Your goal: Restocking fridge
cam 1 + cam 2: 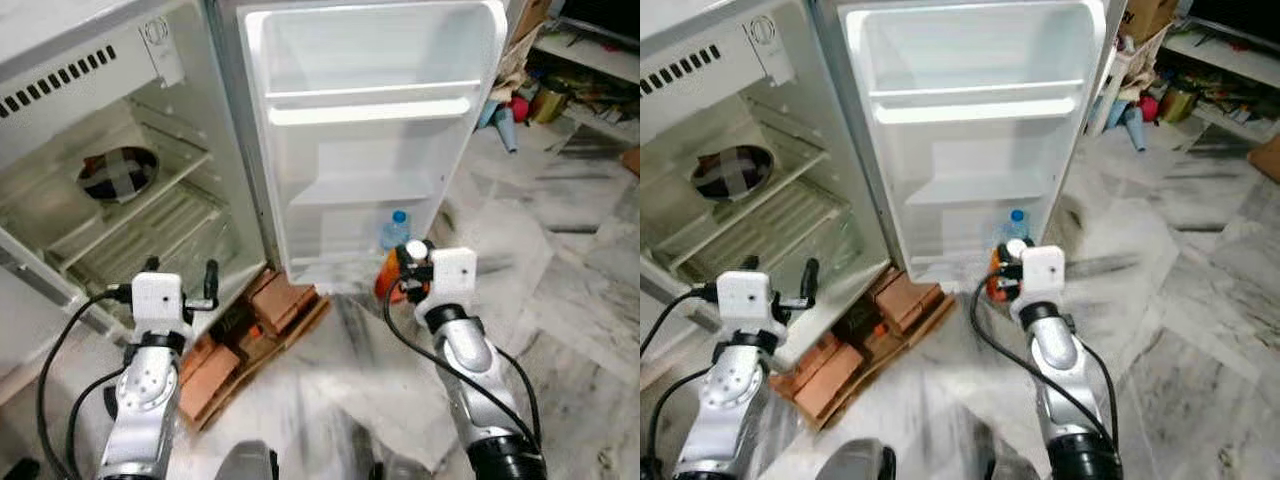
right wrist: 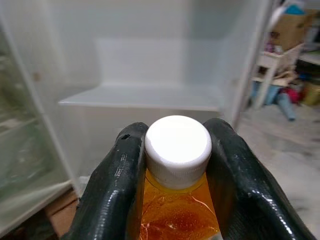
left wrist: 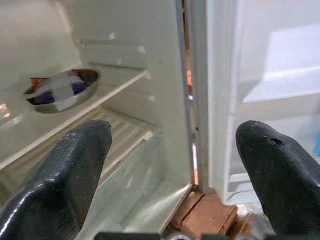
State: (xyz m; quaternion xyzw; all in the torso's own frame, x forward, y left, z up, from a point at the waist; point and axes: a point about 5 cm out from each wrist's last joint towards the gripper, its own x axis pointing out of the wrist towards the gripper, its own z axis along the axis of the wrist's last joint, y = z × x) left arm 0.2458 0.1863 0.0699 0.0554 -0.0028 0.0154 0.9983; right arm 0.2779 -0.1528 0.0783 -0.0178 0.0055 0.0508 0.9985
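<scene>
Right gripper [image 2: 177, 165] is clamped on the white cap of an orange bottle [image 2: 177, 220], held before the open fridge door's [image 1: 370, 60] lower shelf. Left gripper [image 3: 175, 150] is open, facing the fridge [image 1: 110, 200] interior.

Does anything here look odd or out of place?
Yes. The fridge stands on bricks and cardboard, not on the floor. A metal bowl inside has tape crossed over its top. The right gripper holds an orange bottle by its neck.
</scene>
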